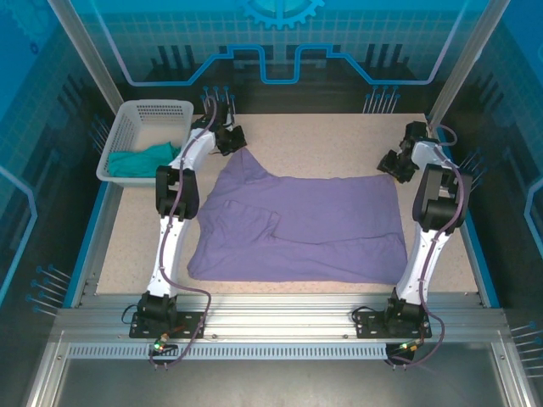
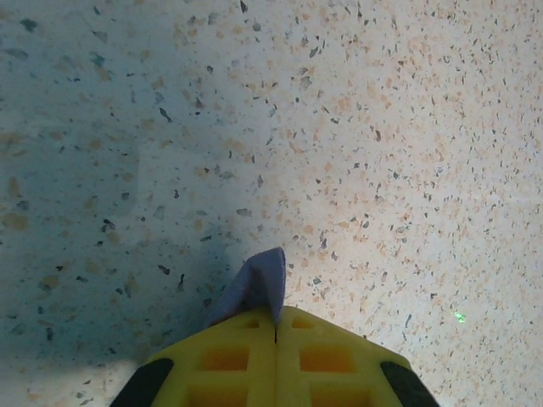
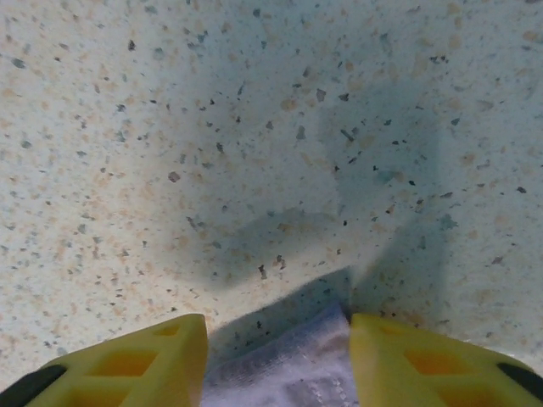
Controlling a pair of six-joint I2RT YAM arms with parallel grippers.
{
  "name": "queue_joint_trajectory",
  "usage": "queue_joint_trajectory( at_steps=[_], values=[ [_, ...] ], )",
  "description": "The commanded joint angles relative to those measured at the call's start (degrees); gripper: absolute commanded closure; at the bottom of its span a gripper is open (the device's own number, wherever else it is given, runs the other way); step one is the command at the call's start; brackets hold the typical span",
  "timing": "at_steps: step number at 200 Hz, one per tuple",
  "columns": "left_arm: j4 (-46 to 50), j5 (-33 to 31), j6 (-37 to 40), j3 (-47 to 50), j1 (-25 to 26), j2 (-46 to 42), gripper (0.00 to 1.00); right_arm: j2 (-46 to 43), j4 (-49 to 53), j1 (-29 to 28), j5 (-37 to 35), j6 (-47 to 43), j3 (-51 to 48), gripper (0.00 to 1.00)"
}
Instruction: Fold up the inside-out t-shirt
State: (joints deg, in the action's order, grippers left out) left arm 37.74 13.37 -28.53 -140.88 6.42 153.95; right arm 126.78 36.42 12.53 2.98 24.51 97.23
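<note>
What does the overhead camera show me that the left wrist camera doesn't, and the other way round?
Overhead: the whole lavender t-shirt spread out, plus a white basket holding a teal garment. Left wrist: a close-up of the left gripper shut on a pinched tip of cloth. Shared: the t-shirt and the speckled table.

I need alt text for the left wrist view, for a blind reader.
The left pincer, its yellow fingers shut, pinches a corner of the purple t-shirt over a speckled table.
</note>
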Motion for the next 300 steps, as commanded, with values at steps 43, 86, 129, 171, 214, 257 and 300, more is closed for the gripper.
queue_joint_trajectory(
  at_steps=[43, 86, 129, 171, 214, 257, 300],
  values=[
    [0.1, 1.8, 0.1, -0.1, -0.5, -0.9, 1.00, 2.7, 4.2, 0.3, -3.1, -2.8, 3.5, 0.84],
    [-4.4, 3.5, -1.5, 10.7, -0.8, -10.1, 1.00, 0.1, 3.5, 0.3, -2.6, -4.0, 4.7, 1.00],
    [-21.4, 6.3, -8.1, 39.2, -1.1, -30.1, 1.00, -9.1, 1.1, 0.2, -2.3, -4.5, -2.3, 1.00],
    [-23.8, 8.4, -10.0, 55.6, -2.1, -44.7, 1.00, -18.5, -0.4, 0.3, -2.6, -4.1, -12.6, 1.00],
    [-20.3, 11.0, -11.3, 67.8, -2.2, -60.4, 1.00, -26.7, -1.4, 0.1, -1.8, -3.4, -22.6, 1.00],
    [-14.5, 14.7, -12.0, 73.2, -2.1, -69.1, 1.00, -30.4, -0.8, -0.1, -3.0, -3.9, -28.4, 1.00],
    [-3.9, 14.1, -8.0, 73.9, -2.0, -74.0, 1.00, -31.8, -0.9, -0.1, -5.6, -4.1, -32.3, 1.00]
  ],
)
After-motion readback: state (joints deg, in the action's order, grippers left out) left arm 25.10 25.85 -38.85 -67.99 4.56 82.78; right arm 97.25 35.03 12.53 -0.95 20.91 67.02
